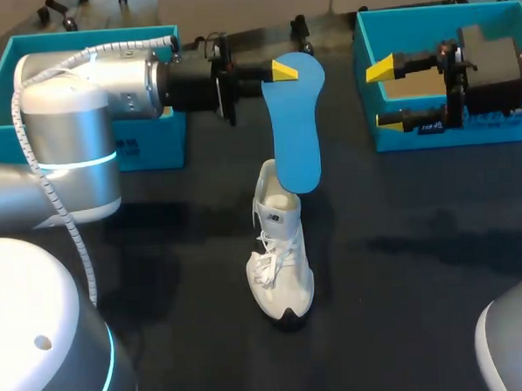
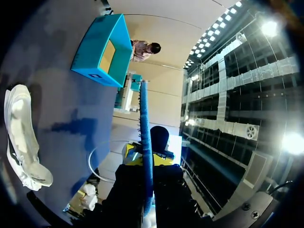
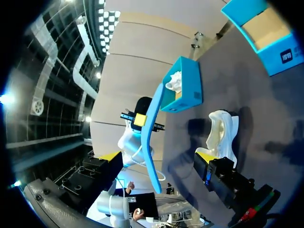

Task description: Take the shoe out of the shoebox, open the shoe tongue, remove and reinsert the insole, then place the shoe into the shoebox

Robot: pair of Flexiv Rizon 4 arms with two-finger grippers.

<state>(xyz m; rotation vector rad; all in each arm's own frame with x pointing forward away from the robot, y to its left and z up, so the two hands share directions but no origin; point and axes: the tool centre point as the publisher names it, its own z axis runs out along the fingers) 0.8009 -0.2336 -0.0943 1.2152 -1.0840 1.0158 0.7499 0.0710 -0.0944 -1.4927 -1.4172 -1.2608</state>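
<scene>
My left gripper (image 1: 281, 70) is shut on the toe end of a blue insole (image 1: 297, 132), which hangs down over the white shoe (image 1: 279, 247). The shoe stands on the dark table with its toe toward the near edge. In the left wrist view the insole (image 2: 144, 118) runs edge-on out from between the shut fingers (image 2: 142, 159), and the shoe (image 2: 21, 137) lies off to the side. My right gripper (image 1: 384, 94) stands open to the right of the insole, apart from it. In the right wrist view the insole (image 3: 152, 137) hangs ahead of the open gripper (image 3: 157, 156), with the shoe (image 3: 221, 133) off to the right.
A blue shoebox (image 1: 145, 149) stands at the back left behind my left arm, with a white shoe inside. A second blue box (image 1: 485, 133) stands at the back right, under my right gripper. Dark table surface spreads around the shoe.
</scene>
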